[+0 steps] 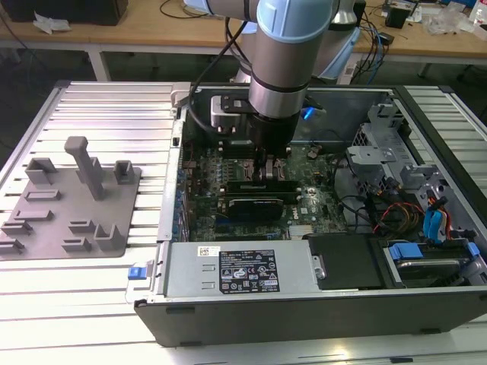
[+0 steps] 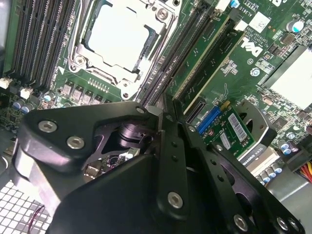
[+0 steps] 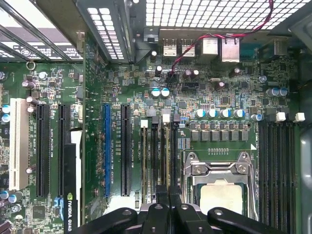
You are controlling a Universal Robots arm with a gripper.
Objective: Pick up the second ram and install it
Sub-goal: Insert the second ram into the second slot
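My gripper (image 1: 266, 173) reaches down inside the open computer case (image 1: 304, 315), right at the motherboard. In both wrist views its two black fingers are pressed together (image 2: 161, 113) (image 3: 169, 191) over the row of long memory slots beside the processor socket (image 3: 219, 192). A thin dark edge, the second ram (image 3: 173, 161), runs from between the fingertips along one slot. It stands upright in line with that slot, and most of it is hidden. I cannot tell how deep it sits.
A black expansion card (image 1: 255, 204) lies just in front of the gripper. The grey plastic fixture (image 1: 72, 201) stands on the ribbed table at the exterior view's left. Drive cages and loose cables (image 1: 396, 213) crowd the case's right side. The power supply (image 1: 243, 270) lines its front.
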